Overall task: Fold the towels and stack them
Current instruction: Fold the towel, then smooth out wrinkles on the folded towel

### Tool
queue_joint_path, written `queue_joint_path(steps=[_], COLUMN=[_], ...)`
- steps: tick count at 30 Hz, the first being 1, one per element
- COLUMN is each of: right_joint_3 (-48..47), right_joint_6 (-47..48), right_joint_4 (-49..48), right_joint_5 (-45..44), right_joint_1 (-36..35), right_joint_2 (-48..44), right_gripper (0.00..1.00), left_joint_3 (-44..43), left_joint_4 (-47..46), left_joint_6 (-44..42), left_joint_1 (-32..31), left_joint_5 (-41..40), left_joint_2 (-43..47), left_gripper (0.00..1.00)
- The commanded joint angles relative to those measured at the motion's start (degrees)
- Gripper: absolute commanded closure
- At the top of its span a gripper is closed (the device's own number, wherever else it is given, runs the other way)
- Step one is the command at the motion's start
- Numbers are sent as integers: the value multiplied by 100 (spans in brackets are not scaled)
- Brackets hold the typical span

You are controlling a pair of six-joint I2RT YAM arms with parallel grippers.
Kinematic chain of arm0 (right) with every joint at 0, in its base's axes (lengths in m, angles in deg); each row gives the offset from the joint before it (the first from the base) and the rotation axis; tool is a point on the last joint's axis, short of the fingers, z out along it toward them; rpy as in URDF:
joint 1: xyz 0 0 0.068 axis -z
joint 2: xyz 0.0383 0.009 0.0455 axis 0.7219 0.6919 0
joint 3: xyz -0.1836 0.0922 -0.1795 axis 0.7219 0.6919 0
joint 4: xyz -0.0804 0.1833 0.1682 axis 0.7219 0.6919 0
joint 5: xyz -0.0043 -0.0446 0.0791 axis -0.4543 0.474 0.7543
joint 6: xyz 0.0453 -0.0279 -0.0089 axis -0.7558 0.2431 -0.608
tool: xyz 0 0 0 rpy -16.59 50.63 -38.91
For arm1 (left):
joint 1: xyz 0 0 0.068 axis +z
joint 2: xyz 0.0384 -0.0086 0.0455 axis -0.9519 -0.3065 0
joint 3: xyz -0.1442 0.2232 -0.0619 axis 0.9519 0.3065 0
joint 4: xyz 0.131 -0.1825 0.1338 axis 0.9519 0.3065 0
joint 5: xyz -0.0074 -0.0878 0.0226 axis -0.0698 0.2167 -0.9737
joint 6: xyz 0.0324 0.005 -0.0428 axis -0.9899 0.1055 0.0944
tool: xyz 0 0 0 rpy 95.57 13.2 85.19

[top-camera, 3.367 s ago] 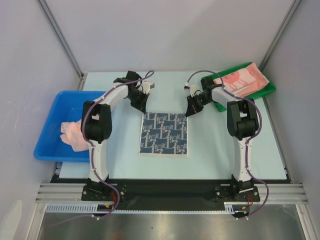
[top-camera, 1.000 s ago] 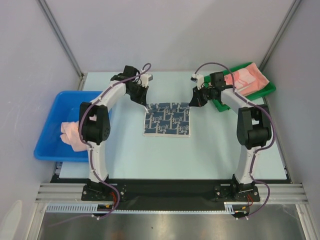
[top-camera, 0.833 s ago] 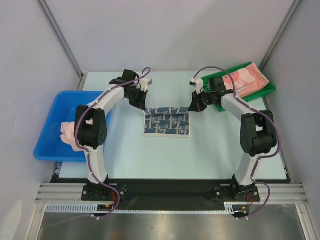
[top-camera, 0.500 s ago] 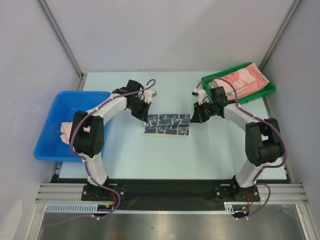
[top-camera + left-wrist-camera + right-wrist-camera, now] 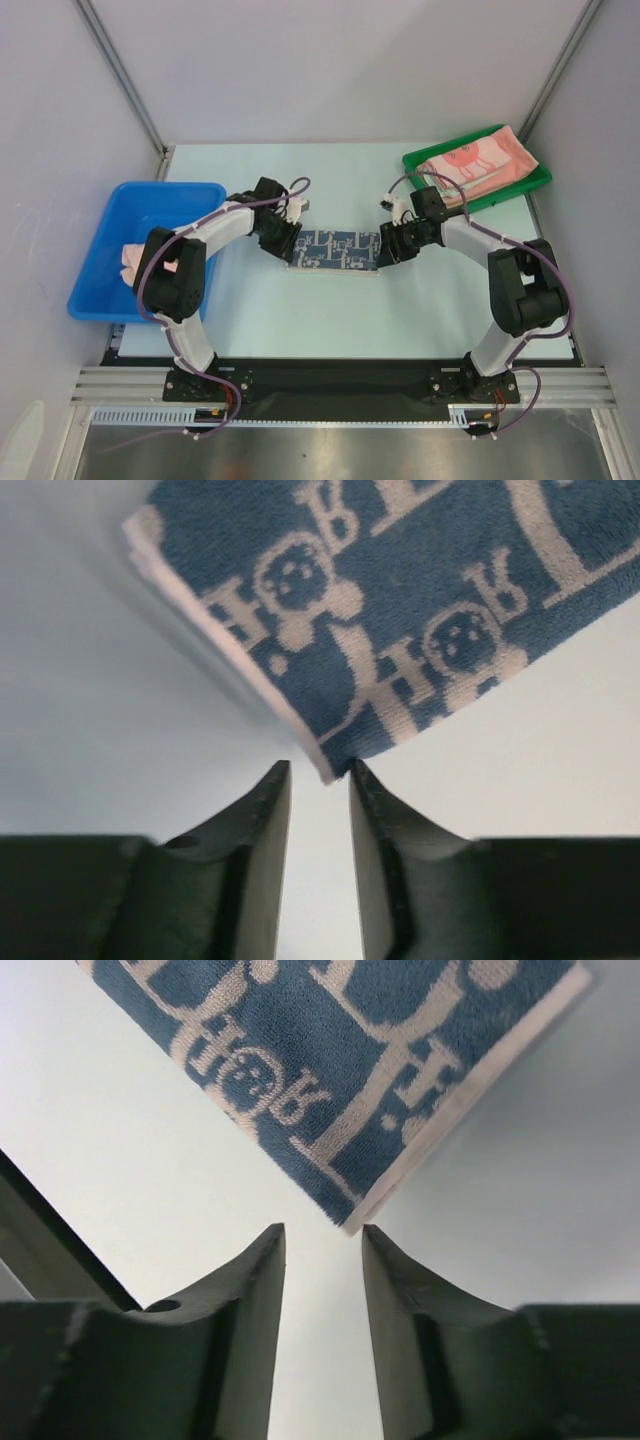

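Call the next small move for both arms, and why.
Probably lift the left tool and right tool clear. Both stand open with nothing pinched. The dark blue towel lies folded flat on the table, its corners just beyond their tips, so this fold looks finished.

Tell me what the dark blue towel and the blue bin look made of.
The dark blue towel looks like terry cotton: matte, fuzzy pile, pale woven figures. The blue bin is probably moulded plastic: smooth walls, faint sheen.
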Motion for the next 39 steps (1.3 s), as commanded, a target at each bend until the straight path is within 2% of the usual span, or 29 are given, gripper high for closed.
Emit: queue_joint_path(steps=[1,5,11,14,20,24,27,29,33,35,39], right_joint_3=[-156,-218,-16,178,371,363,310,196,-120,-305,-753], right_joint_6=[-311,-907,-1647,-1762,-1771,-1622,-1604,-1726,-1999,-2052,-2192], right_joint_4=[483,581,-191,-578,-878,-589,-273,-105,-105,-157,-429], right_joint_5=[-209,-341,-623,-702,-781,-895,-974,-939,-965,-957,-641], right_joint_1=[9,80,1,-78,-149,-157,-140,-122,-105,-96,-96], right_joint_2=[-455,-490,-271,-34,239,143,-50,-156,-227,-69,344], right_gripper=[57,52,57,58,61,61,59,58,60,62,62], left_joint_3=[-104,-87,326,510,634,388,46,-148,-70,167,203], left_joint_4=[-89,-44,-650,-818,-739,-354,-107,-150,-973,-1352,-1636], left_joint_6=[422,808,1714,2066,2374,2505,2515,2532,2716,2856,2963], left_joint_1=[-30,-30,-30,-30,-30,-30,-56,-100,-144,-153,-153], left_joint_5=[-671,-717,-270,-312,-1137,-1648,-1921,-1773,-413,-42,-66], left_joint_2=[504,566,592,408,284,468,697,811,943,900,435], left_gripper=[61,60,58,61,64,65,62,62,62,62,63])
